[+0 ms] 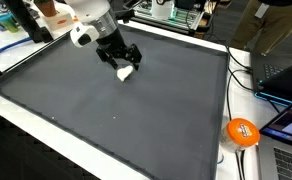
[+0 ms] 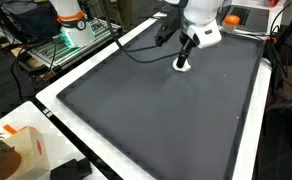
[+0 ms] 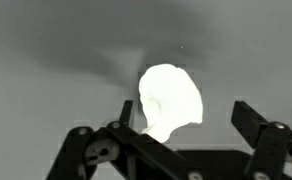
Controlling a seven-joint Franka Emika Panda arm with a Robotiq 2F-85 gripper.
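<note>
A small white object (image 3: 170, 98) lies on the dark grey mat (image 1: 106, 110); its shape is washed out by glare in the wrist view. My gripper (image 3: 186, 112) hangs just over it with the jaws spread wide, and the white object sits between the black fingers (image 3: 248, 118), closer to the left one. In both exterior views the gripper (image 1: 123, 62) points down at the white object (image 1: 125, 72) near the mat's far side, seen also as gripper (image 2: 188, 55) over the white object (image 2: 183, 67). Nothing is gripped.
The mat lies on a white table (image 1: 211, 165). A clear jar with an orange lid sits at the table's edge beside a laptop (image 1: 286, 150) and cables. An orange-and-white box (image 2: 21, 150) stands off one mat corner, and cluttered benches lie behind.
</note>
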